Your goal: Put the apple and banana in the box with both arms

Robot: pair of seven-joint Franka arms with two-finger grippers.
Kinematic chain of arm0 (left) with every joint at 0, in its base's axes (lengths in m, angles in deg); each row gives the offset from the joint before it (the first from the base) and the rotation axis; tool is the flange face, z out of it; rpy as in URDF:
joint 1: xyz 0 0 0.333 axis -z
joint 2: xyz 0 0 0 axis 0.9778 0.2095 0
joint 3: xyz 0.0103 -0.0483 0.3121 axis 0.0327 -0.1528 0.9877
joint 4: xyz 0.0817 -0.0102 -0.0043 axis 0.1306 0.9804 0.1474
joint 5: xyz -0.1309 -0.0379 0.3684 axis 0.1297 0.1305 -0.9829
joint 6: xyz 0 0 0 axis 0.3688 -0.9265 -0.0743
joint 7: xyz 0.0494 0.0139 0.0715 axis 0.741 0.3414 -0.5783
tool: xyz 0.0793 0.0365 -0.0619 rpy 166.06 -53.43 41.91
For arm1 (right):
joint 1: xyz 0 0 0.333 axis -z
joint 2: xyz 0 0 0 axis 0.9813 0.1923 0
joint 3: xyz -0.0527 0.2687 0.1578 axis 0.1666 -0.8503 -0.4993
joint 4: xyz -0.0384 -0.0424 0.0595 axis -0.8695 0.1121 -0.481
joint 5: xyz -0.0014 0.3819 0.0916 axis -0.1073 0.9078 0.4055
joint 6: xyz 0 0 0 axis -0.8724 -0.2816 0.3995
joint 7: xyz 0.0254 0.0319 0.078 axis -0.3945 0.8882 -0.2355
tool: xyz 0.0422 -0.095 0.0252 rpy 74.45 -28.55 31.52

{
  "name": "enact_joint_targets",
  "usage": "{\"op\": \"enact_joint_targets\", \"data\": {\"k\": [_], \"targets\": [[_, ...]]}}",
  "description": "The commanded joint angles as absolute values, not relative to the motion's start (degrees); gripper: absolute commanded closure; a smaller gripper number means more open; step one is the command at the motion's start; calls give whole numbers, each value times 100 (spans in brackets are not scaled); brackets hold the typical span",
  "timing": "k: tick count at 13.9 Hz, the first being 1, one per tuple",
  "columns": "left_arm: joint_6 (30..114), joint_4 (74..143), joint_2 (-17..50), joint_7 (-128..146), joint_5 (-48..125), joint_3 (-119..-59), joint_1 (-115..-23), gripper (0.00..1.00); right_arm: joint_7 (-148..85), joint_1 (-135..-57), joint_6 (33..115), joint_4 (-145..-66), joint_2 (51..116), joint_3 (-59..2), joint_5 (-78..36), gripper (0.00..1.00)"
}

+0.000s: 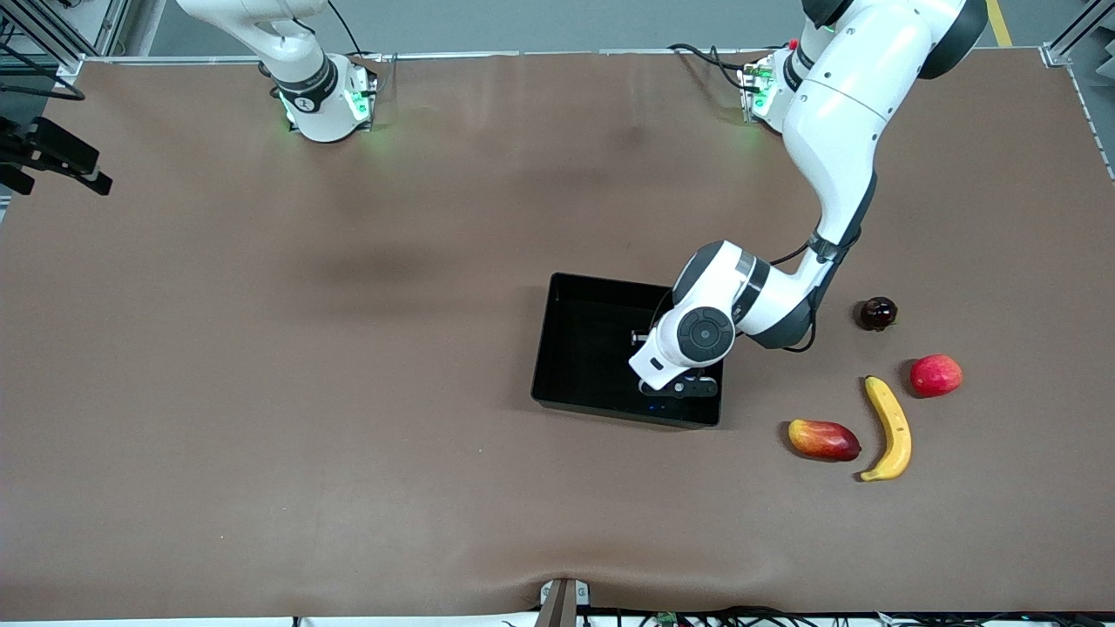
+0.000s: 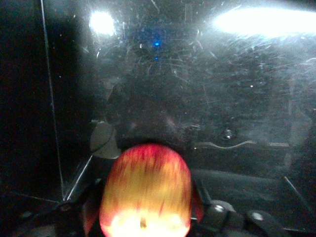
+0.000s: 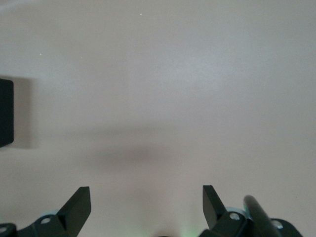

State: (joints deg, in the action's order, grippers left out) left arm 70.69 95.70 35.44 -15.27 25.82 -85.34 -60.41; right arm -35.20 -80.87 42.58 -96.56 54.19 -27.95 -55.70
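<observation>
The wrist views show them: left gripper seemingly clasping apple in box; right gripper spread.

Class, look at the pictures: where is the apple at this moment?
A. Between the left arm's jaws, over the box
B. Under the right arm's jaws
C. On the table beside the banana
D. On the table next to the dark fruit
A: the left wrist view shows the apple sitting between the jaws above the black floor of the box, and the front view has the left gripper over that box.
</observation>
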Motion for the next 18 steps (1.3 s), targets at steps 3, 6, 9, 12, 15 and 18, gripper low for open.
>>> {"op": "enact_joint_targets", "data": {"k": [3,6,9,12,15,18], "targets": [[6951,9152,3347,-1646,2440,-8504,-6024,0,-3091,-7935,4236,-9558,5460,-2845,-5932,0],[6679,8895,2926,-1576,2431,-8496,-6208,0,-3134,-7953,4201,-9558,5451,-2854,-5951,0],[6607,8912,2320,-1261,2413,-8495,-6786,0,-3126,-7953,4183,-9558,5451,-2854,-5951,0],[6423,8921,2090,-760,2413,-8495,-7489,0,-3108,-7953,4183,-9558,5460,-2863,-5942,0],[6423,8930,2150,74,2405,-8496,-8246,0,-3108,-7979,4183,-9558,5451,-2863,-5942,0],[6571,8913,2413,384,1923,-8495,-8695,0,-3100,-7944,4183,-9558,5460,-2863,-5951,0]]}}
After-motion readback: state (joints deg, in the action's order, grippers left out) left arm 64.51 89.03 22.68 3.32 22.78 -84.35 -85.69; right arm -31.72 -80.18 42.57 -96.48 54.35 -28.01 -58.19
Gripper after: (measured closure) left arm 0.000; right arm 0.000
